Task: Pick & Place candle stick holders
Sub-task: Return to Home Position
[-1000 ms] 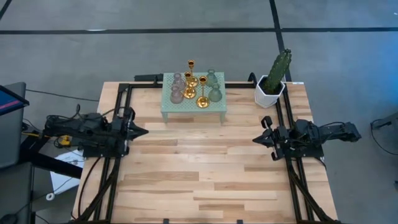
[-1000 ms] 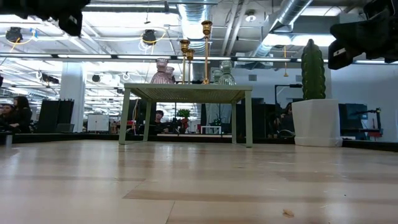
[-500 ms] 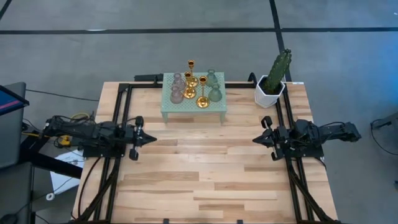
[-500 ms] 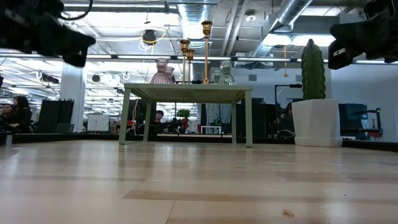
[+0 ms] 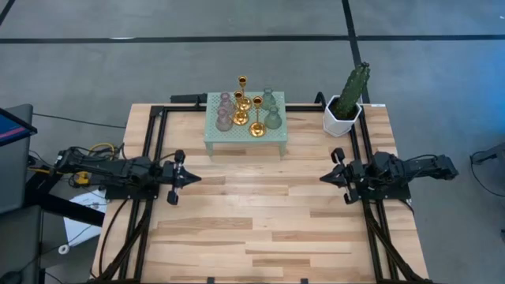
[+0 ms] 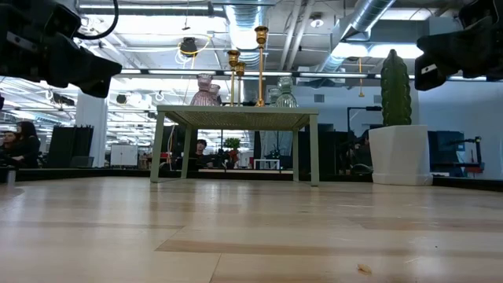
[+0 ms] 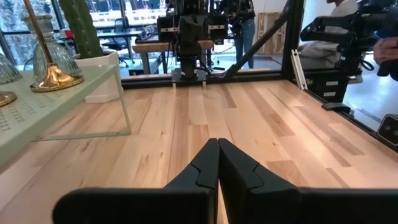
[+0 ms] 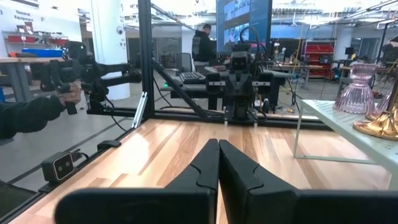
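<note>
Several candle stick holders stand by their bases on the mint green perforated stand at the table's far middle: gold ones with thin stems, pink ones and sage green ones. They also show in the low view. My left gripper is shut and empty over the table's left side, pointing right. My right gripper is shut and empty over the right side, pointing left. A gold base and a green holder show in the left wrist view; a pink one shows in the right wrist view.
A cactus in a white pot stands at the far right corner of the table. Black frame rails run along both sides. Bare wood lies between the grippers. A person's sleeve and hand show beyond the table.
My left gripper has moved down, staying shut. My right arm has kept still.
</note>
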`<action>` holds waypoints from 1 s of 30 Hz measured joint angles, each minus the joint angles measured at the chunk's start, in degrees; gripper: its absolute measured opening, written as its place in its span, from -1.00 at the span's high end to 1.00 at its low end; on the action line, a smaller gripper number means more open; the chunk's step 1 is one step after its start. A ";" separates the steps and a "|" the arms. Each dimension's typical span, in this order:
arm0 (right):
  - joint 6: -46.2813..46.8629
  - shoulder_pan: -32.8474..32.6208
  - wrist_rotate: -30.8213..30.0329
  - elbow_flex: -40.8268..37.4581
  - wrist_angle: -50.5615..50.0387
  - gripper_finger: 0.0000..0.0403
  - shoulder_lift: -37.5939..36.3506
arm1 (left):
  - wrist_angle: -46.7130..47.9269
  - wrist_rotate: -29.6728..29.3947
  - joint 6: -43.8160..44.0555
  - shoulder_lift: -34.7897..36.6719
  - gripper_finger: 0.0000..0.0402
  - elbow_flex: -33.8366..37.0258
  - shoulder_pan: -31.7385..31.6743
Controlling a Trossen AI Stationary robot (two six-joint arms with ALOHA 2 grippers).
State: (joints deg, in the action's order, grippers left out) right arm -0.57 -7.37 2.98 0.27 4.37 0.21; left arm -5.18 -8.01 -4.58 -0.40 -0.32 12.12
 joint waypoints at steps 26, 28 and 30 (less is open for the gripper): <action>3.49 -0.01 -0.02 0.00 -3.29 1.00 0.11 | 3.36 2.45 2.01 -0.02 0.97 -0.04 0.02; 3.49 -0.01 -0.02 0.00 -3.28 1.00 0.11 | 3.32 2.41 2.01 -0.02 0.96 -0.04 0.02; 3.49 -0.01 -0.02 0.00 -3.27 1.00 0.11 | 3.27 2.30 1.99 -0.02 0.95 -0.04 0.02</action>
State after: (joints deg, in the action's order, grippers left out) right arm 2.92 -7.38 2.96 0.27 1.10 0.32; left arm -1.91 -5.71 -2.59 -0.43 -0.36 12.14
